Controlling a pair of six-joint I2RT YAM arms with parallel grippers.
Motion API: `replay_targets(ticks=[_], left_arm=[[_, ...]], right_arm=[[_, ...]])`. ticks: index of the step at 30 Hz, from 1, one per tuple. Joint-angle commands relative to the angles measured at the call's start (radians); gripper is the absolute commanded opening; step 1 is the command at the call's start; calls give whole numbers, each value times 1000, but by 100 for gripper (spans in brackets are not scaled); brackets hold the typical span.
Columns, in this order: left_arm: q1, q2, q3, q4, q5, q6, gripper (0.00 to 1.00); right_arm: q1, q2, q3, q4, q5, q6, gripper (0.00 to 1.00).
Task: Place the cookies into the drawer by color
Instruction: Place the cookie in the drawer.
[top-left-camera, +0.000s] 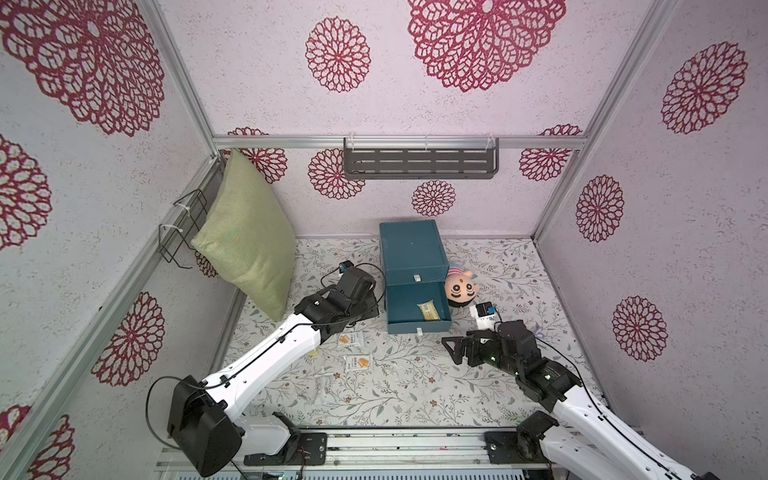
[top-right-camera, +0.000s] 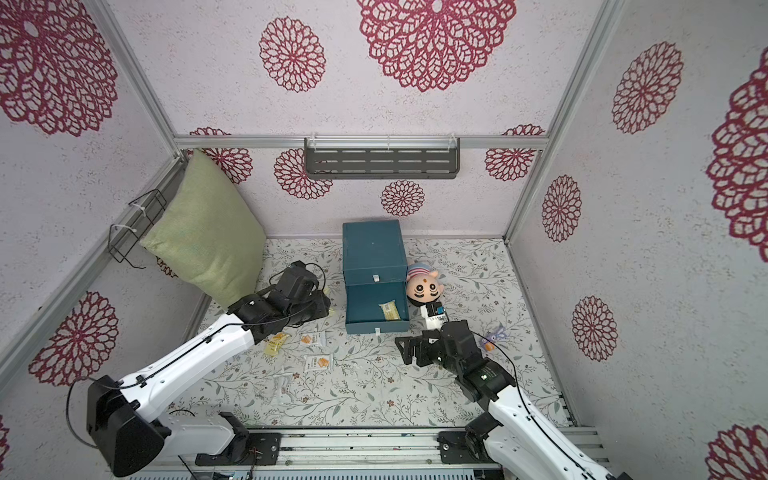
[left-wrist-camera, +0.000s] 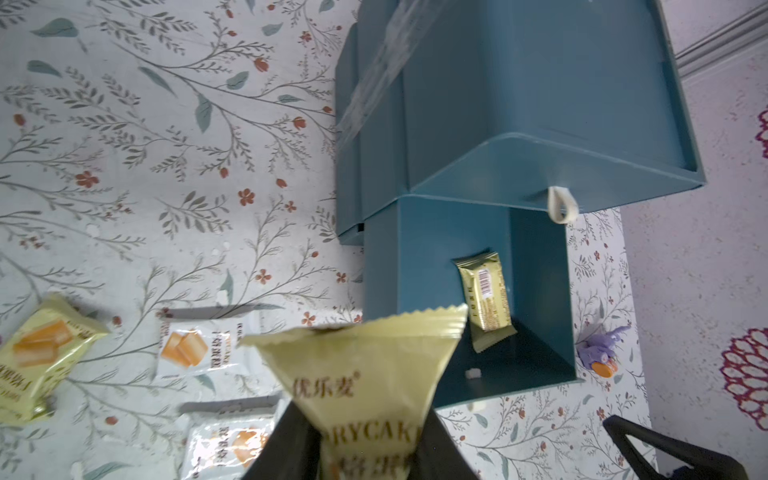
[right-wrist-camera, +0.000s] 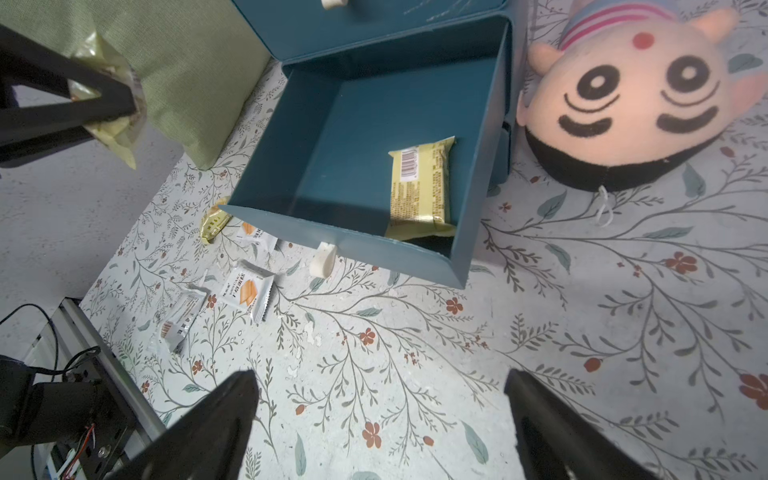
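Observation:
The teal drawer chest (top-left-camera: 411, 249) stands at the back middle with one drawer (right-wrist-camera: 266, 166) pulled out; a yellow cookie packet (top-left-camera: 429, 311) lies inside it. My left gripper (left-wrist-camera: 361, 419) is shut on another yellow cookie packet (left-wrist-camera: 365, 365), held above the mat just left of the open drawer. On the mat in front of it lie loose cookies: a yellow packet (top-right-camera: 276, 344) and white packets (top-left-camera: 350, 340) (top-left-camera: 358, 363). My right gripper (right-wrist-camera: 380, 378) hangs open and empty over bare mat, front right of the drawer.
A pink plush head (top-left-camera: 461, 289) lies against the chest's right side, with a small purple figure (top-right-camera: 492, 336) on the mat nearby. A green pillow (top-left-camera: 249, 237) leans in the back left corner. A grey shelf (top-left-camera: 419, 160) hangs on the back wall.

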Motion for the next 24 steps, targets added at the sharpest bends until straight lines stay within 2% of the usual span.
replay_targets(ticks=[1, 11, 14, 17, 21, 24], left_arm=[[-40, 87, 72, 25, 16, 27, 34], [-111, 310, 259, 41, 36, 48, 36], [-112, 355, 294, 34, 37, 53, 49], [-111, 370, 318, 25, 47, 54, 66], [-113, 333, 308, 7, 20, 59, 73], [-112, 264, 249, 3, -32, 64, 80]], right_arm=[[-4, -23, -4, 27, 18, 27, 99], [-6, -49, -26, 26, 14, 36, 99], [-6, -50, -30, 29, 10, 37, 99], [-5, -52, -30, 27, 9, 36, 99], [-6, -55, -30, 22, 9, 33, 99], [-5, -59, -29, 19, 9, 33, 99]])
